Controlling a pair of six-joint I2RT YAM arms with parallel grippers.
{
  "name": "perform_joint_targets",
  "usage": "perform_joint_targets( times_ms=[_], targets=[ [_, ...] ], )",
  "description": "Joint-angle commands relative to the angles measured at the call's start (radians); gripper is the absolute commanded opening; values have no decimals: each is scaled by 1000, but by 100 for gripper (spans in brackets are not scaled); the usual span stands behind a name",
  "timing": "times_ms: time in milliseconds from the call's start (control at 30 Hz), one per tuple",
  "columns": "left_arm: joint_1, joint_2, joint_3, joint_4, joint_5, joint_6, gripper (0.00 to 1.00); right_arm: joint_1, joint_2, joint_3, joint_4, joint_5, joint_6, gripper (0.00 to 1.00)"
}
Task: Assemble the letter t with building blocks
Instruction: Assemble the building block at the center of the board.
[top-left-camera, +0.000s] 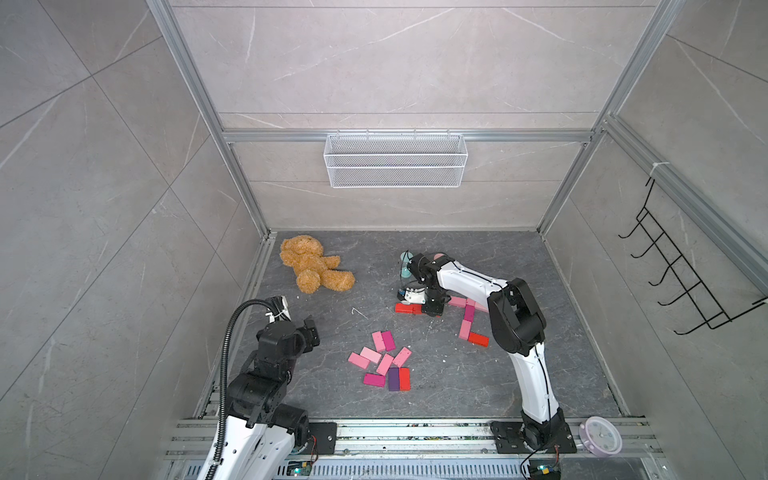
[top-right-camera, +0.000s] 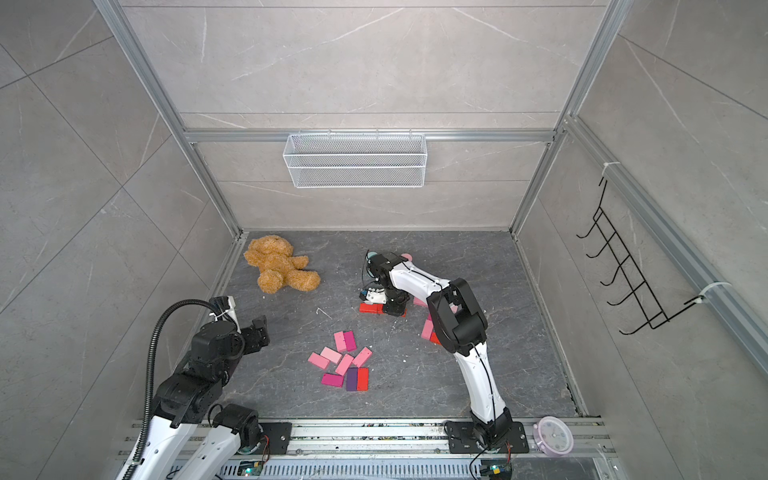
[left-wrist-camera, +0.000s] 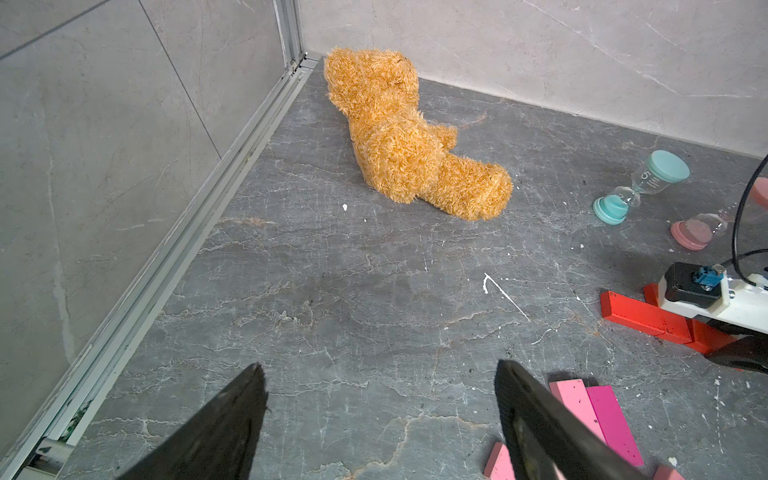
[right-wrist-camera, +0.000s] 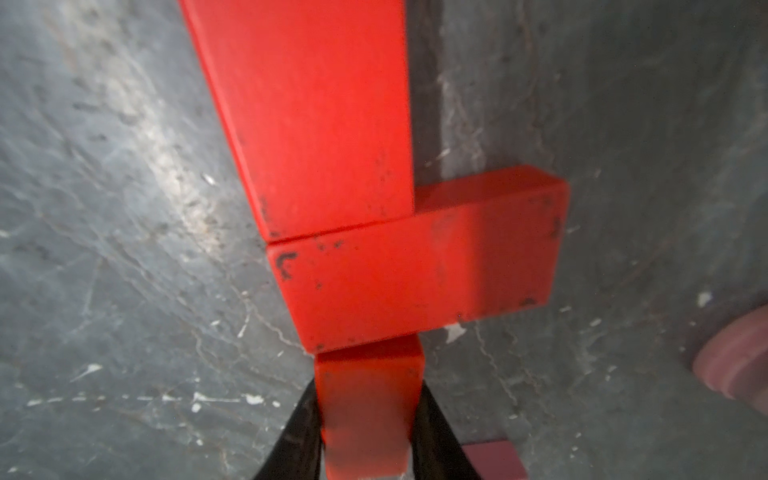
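Clamped edgewise in the right gripper (right-wrist-camera: 368, 401), whose black fingers (right-wrist-camera: 299, 436) press both its sides, a red block (right-wrist-camera: 368, 415) butts against a second red block (right-wrist-camera: 415, 274) lying crosswise, with a third red block (right-wrist-camera: 316, 116) beyond. In a top view this red row (top-left-camera: 409, 308) sits at 1 o'clock from the loose pile (top-left-camera: 384, 365) of pink, magenta, purple and red blocks (nine by my count). An angled line of blocks (top-left-camera: 468, 318) lies at 3 o'clock of that gripper. The left gripper (left-wrist-camera: 380, 374) hangs wide open at 9 o'clock of the pile, holding nothing.
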Motion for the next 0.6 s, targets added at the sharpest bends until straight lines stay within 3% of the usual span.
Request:
perform_joint_targets(
  times_ms=[0,200,567],
  targets=[
    [-4,-6,13,16,-10,25,88,6,52,-21,-21,0,-25,30],
    [-5,-2,13,19,-6,25,88,6,55,-22,-13,9,-48,20],
    [-4,-12,9,24,-5,27,88,6,69,9,-19,22,-54,16]
  ],
)
